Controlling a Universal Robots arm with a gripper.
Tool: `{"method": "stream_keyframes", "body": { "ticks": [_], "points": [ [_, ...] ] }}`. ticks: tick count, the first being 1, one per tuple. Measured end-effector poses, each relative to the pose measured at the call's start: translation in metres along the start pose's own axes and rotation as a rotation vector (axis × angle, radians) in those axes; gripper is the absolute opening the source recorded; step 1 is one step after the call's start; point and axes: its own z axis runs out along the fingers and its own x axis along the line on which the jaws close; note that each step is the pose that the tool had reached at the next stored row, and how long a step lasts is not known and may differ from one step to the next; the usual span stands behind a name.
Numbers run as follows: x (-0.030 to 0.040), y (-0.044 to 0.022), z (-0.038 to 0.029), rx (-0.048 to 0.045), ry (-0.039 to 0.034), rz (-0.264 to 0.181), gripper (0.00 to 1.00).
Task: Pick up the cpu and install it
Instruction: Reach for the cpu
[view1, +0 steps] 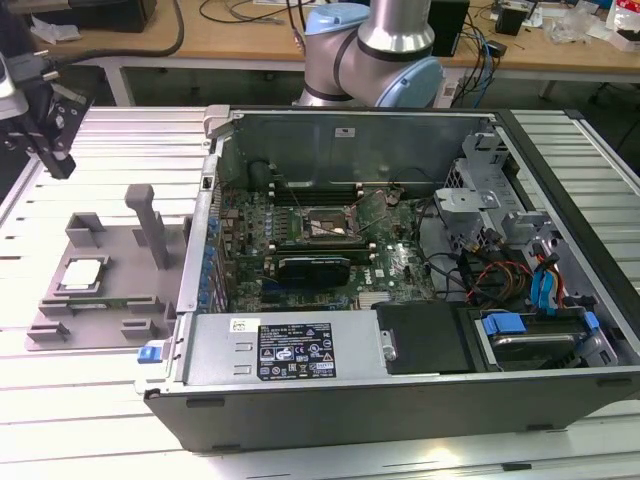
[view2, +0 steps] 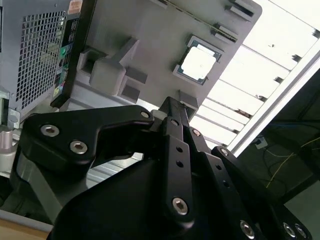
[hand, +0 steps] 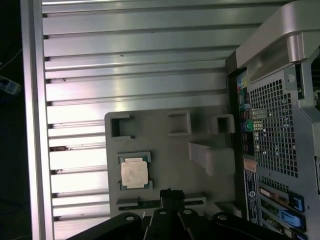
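CPU (view1: 82, 273) is seen lying flat, silvery top up, in a shallow square nest on the grey holder plate (view1: 100, 320), which rests on the slatted table (view1: 90, 430) at the exterior view's left, just beside the open computer case (view1: 400, 390). The socket (view1: 325, 225) on the board inside that case is judged to be uncovered and without a chip. The gripper (view1: 55, 150) is held above the table's far corner at the exterior view's left, well apart from the CPU and higher than it. In both wrist views the fingers (view2: 172, 130) are shown brought together tip against tip, with nothing gripped between them. In the first wrist view the fingertips (hand: 170, 194) are lined up over the plate's edge, with the CPU (hand: 135, 173) near them but off to one side. No long axis is offered by the square chip; its edges are set parallel to the plate's edges.
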Motion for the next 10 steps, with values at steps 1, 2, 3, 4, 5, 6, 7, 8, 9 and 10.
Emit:
{"method": "stream_keyframes", "body": {
  "ticks": [1,2,3,4,5,6,7,8,9,10],
  "points": [
    [0.0005,-0.0004,0.0013,0.0001,0.0001,0.000,0.11],
    [0.0013,-0.0011,0.0034,0.0000,0.0000,0.000,0.11],
    [0.0019,-0.0020,0.0050,0.0000,0.0002,0.000,0.11],
    [0.0026,-0.0032,0.0071,0.0001,0.0001,0.000,0.11],
    [0.0031,-0.0040,0.0086,0.0000,0.0000,0.000,0.11],
    [0.0035,-0.0044,0.0096,-0.0001,0.0000,0.000,0.11],
    [0.0043,-0.0052,0.0121,0.0000,0.0000,0.000,0.11],
    [0.0049,-0.0058,0.0144,0.0000,0.0000,0.000,0.11],
    [0.0058,-0.0063,0.0174,0.0000,0.0000,0.000,0.11],
    [0.0063,-0.0065,0.0186,0.0000,0.0000,0.000,0.11]
  ]
}}
